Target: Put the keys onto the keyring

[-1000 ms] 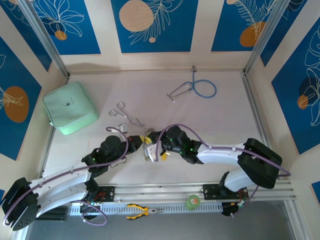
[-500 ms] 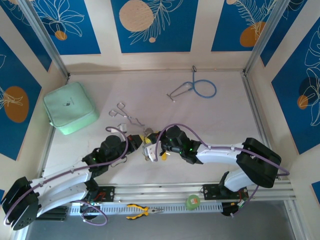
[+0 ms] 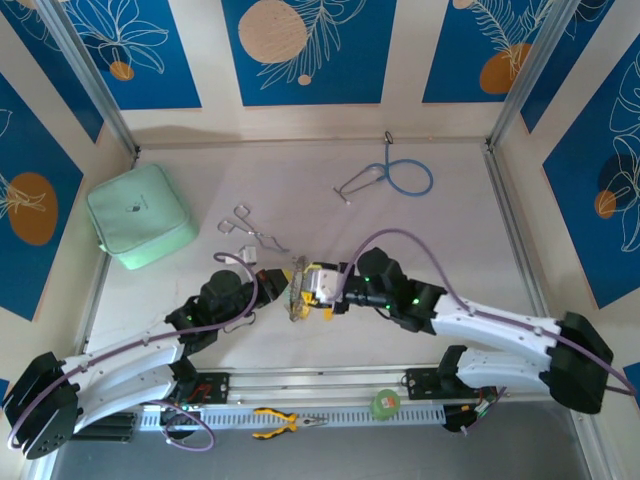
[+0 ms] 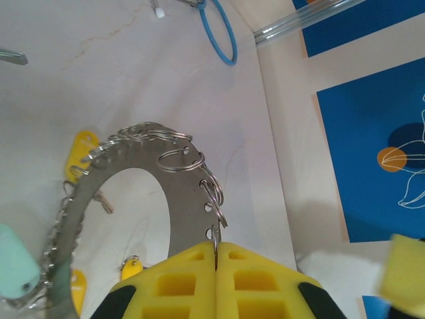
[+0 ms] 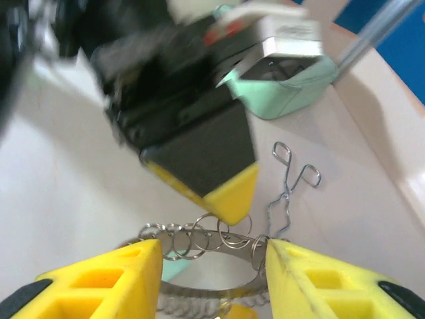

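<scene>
From above, both arms reach in to the middle of the pale surface, and the left gripper and right gripper meet tip to tip over the keyring, which shows edge-on as a thin silvery strip between them. Behind them lie silver forceps, with a mint-green pouch to the left and a blue-tubed stethoscope well apart at the back; yellow-handled pliers rest on the rail near the arm bases. In the left wrist view the left gripper is pinched tight on the keyring, its two yellow fingers pressed together over the flat metal band, so the ring stands up from the gripper with small split rings fringing its rim. The keys hang from the split rings beyond and below the ring: one yellow head just beside the far rim, two more yellow heads lower down, and a teal head at the left edge. In the right wrist view the right gripper stands wide, its yellow fingers well apart, with the ring's fringed rim spanning the gap between them. Whether the pads touch the metal cannot be told. The left gripper's black body and yellow tip come down onto the rim from above.
</scene>
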Action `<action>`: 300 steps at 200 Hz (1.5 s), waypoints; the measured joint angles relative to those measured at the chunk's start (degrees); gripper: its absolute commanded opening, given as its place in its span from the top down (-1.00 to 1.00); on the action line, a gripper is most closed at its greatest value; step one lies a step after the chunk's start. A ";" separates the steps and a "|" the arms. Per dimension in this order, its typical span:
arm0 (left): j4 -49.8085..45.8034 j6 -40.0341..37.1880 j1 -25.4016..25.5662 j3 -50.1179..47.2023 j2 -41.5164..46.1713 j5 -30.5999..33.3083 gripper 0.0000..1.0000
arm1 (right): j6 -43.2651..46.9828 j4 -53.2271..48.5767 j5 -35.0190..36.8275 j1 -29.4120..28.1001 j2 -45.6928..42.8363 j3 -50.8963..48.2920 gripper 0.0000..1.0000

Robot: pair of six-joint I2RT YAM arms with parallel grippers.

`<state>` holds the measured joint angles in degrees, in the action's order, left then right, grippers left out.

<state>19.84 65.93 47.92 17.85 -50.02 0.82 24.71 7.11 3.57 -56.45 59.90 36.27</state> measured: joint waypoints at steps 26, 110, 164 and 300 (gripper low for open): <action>0.94 0.00 0.00 0.00 0.00 -0.61 1.00 | -34.38 -9.22 0.33 3.04 -3.52 4.92 0.39; 2.03 1.14 0.00 0.00 -0.44 -2.34 1.00 | -98.09 -1.88 -17.57 13.07 6.47 0.22 0.19; 2.12 1.73 0.00 0.00 -0.44 -2.80 1.00 | -106.55 6.95 -20.15 12.70 11.52 -0.50 0.26; 2.91 1.79 0.00 0.00 -0.46 -3.39 1.00 | -107.97 15.98 -23.12 12.55 19.08 0.74 0.58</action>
<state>22.74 67.72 47.92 17.85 -50.48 -2.57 -83.26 23.09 -19.55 -43.90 78.98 37.01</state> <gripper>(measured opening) 0.064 0.227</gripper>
